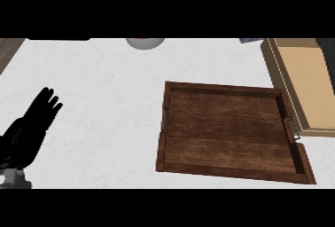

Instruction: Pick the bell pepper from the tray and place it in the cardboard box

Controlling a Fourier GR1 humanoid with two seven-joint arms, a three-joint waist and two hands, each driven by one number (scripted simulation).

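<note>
Head view, tray: the tray (229, 131) lies mid-bench with its wooden floor bare from wall to wall. I see no pepper in it.

Head view, pepper: it shows nowhere, neither in the tray, on the bench (98, 75), nor on the part of the box floor I can see. I cannot say where it is.

Head view, box: the box (307, 84) stands just beside the tray's right wall and runs out of view at the right. Its visible floor is bare.

Head view, dark shape: a dark shape (326, 46) sits over the box's far corner, cut by the edge. It may be the right robot hand, perhaps with the pepper, but I cannot tell, nor what state it is in.

Head view, left robot hand: the left robot hand (36, 117) rests at the left edge, fingers straight and pointing up, holding nothing, well apart from the tray.

Head view, other things: a grey round thing (145, 42) sits at the far edge, and a blue scrap (251, 40) is near the box's far corner.

Step in hand: with the tray empty, I judge the pick done and the placing under way or finished.

Next move: I would want a sight of the box's hidden part. If the pepper is carried there, it needs letting go inside the walls; if it is already down, the arm needs to clear the box.
</note>
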